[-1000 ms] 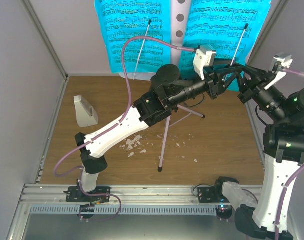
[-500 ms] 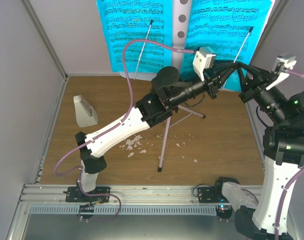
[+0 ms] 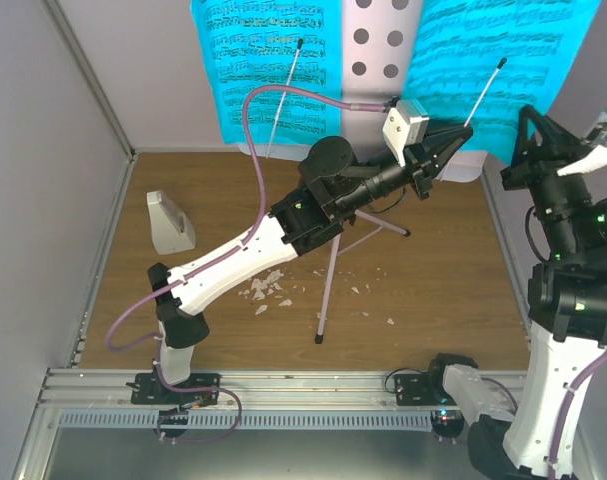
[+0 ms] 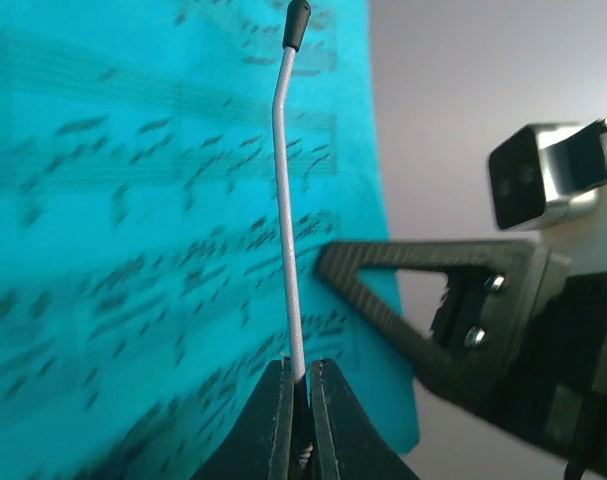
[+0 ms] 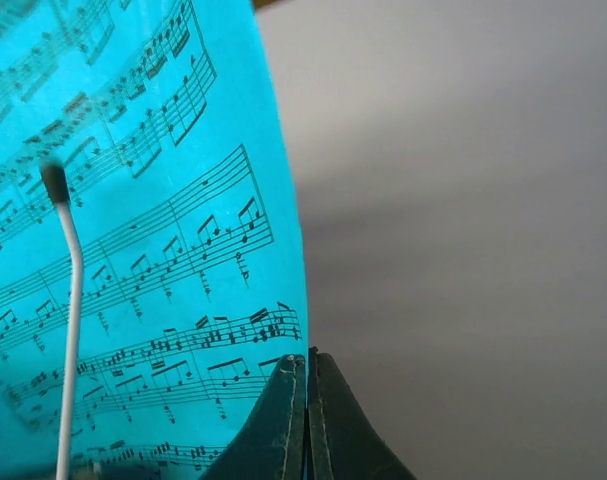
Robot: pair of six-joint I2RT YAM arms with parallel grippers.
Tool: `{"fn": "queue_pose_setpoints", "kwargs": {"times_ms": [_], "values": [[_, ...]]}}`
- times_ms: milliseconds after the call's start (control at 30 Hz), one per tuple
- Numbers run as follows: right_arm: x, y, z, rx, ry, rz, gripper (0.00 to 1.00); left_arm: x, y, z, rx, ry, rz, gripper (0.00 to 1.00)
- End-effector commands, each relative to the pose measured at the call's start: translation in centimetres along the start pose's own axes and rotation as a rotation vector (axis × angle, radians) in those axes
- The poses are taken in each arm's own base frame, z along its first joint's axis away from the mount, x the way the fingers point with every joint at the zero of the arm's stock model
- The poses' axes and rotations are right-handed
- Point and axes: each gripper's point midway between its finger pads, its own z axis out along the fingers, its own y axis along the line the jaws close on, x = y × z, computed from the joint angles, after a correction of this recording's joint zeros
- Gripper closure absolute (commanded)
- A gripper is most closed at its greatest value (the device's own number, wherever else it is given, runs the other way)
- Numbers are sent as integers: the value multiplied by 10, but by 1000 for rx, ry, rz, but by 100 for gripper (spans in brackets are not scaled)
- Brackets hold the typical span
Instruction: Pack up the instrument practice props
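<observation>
The pale-lilac music stand's perforated plate [image 3: 378,40] rises at the back, its tripod legs [image 3: 328,290] on the floor. One cyan sheet-music page [image 3: 263,60] hangs on its left side. Another page [image 3: 493,50] is on the right. My left gripper [image 3: 458,133] [image 4: 301,375] is shut on the stand's thin wire page-holder arm [image 4: 289,200]. My right gripper [image 3: 531,115] [image 5: 305,365] is shut on the right page's edge [image 5: 133,250]. The small white metronome [image 3: 170,222] stands on the floor at the left.
White crumbs [image 3: 268,288] lie on the wooden floor near the stand's legs. Grey walls close the left, back and right sides. A metal rail [image 3: 283,385] runs along the near edge by the arm bases.
My right gripper has moved right and up with the right page, which slid right and uncovered more of the perforated plate. My left gripper stays on the wire arm.
</observation>
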Motion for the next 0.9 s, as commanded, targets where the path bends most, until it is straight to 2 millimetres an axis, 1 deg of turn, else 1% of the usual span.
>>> {"fn": "queue_pose_setpoints", "kwargs": {"times_ms": [0,67,100,167,200,267,300,367,433,467,533,667,733,867], "values": [[-83,2,-38,153,-291,-111,100,-21,-8,-5,43,-54,-3,100],[-107,-4,-57,250,-379,-152,99,-20,-4,-5,37,-46,-14,100],[-114,-9,-63,303,-406,-166,99,-19,-3,-6,35,-40,-19,100],[-119,-22,-70,396,-425,-184,100,-18,0,-7,33,-28,-19,100],[-117,-30,-69,432,-417,-190,100,-17,2,-7,29,-23,-21,100],[-103,-46,-62,486,-381,-189,100,-17,7,-8,18,-18,-23,100],[-93,-55,-58,514,-356,-183,99,-17,9,-8,14,-17,-27,100],[-71,-73,-51,565,-309,-173,100,-17,13,-9,12,-15,-35,94],[-52,-89,-50,616,-278,-157,99,-18,15,-9,16,-13,-42,91],[-39,-96,-49,634,-258,-149,100,-17,17,-10,15,-9,-43,89],[-24,-106,-48,659,-239,-133,99,-15,21,-10,7,0,-43,84],[7,-121,-42,676,-187,-93,100,-13,30,-12,-9,11,-52,82],[17,-123,-40,670,-172,-77,100,-13,32,-12,2,15,-55,84],[30,-129,-38,670,-155,-52,100,-13,34,-13,5,18,-59,86]]}}
